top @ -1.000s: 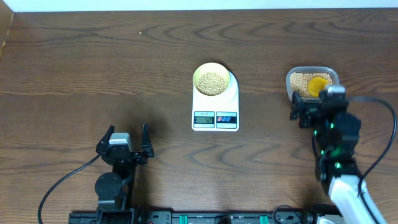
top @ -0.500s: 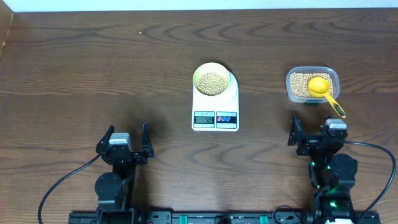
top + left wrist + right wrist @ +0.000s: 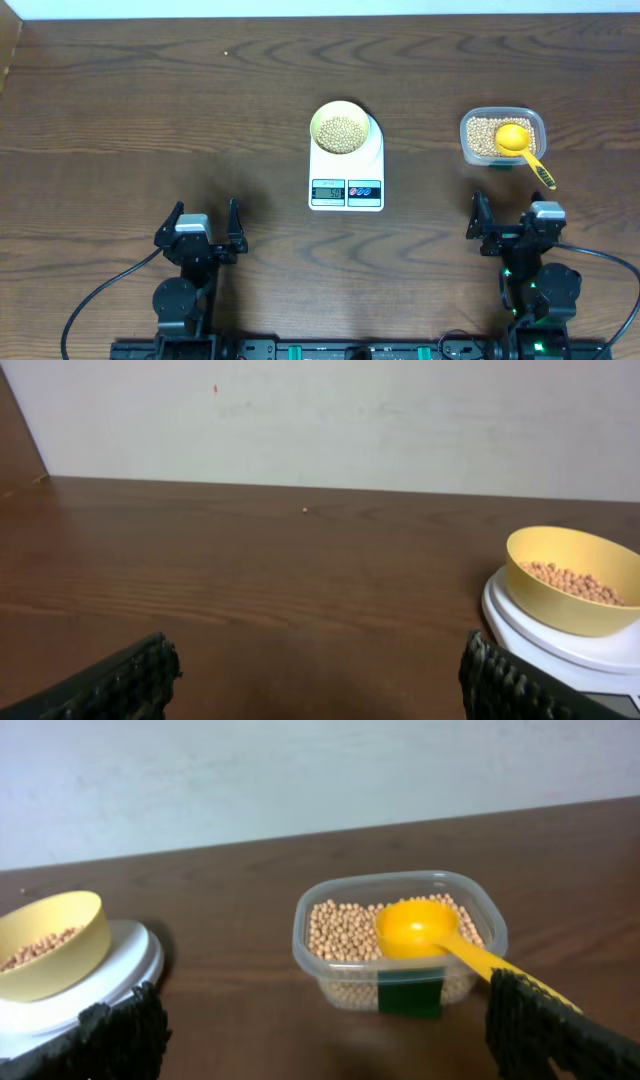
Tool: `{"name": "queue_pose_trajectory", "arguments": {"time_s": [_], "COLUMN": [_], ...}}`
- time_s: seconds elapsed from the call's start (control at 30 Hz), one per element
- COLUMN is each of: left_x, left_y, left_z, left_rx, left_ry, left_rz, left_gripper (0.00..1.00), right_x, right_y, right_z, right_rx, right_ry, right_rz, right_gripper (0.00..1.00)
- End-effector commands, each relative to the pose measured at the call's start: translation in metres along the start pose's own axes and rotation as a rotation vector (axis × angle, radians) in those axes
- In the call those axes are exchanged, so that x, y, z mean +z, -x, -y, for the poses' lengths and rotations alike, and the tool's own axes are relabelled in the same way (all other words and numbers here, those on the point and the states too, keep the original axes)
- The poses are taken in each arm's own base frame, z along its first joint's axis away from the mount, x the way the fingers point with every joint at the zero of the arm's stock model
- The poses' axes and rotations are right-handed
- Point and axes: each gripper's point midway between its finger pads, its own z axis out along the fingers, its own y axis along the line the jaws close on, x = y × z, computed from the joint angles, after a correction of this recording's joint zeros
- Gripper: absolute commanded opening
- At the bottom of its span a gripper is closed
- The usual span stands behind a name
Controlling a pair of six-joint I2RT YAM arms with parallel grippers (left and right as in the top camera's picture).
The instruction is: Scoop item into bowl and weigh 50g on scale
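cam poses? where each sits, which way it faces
Overhead: above table, straight down; left gripper, right gripper at bottom edge, scale centred.
Left wrist: low, facing far wall; own fingers in bottom corners, bowl right.
Right wrist: same heading; own fingers in corners, tub centred.
Shared: both wrist views show bowl on scale.

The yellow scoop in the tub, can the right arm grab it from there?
Probably yes. The right gripper is open and faces the scoop, whose handle sticks out over the rim of the tub toward it. Nothing stands between them; it just has to move forward.
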Motion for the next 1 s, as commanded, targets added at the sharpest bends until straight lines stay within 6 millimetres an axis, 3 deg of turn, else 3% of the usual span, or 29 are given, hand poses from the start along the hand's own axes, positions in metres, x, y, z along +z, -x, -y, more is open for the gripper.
{"name": "queue_pose_trajectory", "arguments": {"time_s": [0.0,0.5,0.97], "left_x": [0.000,0.000,0.000], "left_y": [-0.015,-0.015,-0.015], "left_z": [-0.001,-0.001,-0.001], "left_rx": [0.016,0.016,0.016], "left_ry": [0.003,0.003,0.003], "left_rz": [-0.048,-0.048,-0.048], "left_gripper": [0.92,0.92,0.92], "right_x": [-0.006,-0.017,-0.017], "right_y": [0.002,0.007,0.005], "right_z": [-0.001,-0.003,-0.017], "right_rx": [0.012,0.007,-0.146], "right_ry": [0.000,0.007,0.067], "right_rz": [0.017,0.052,0.048], "right_gripper": [0.99,0.99,0.99]}}
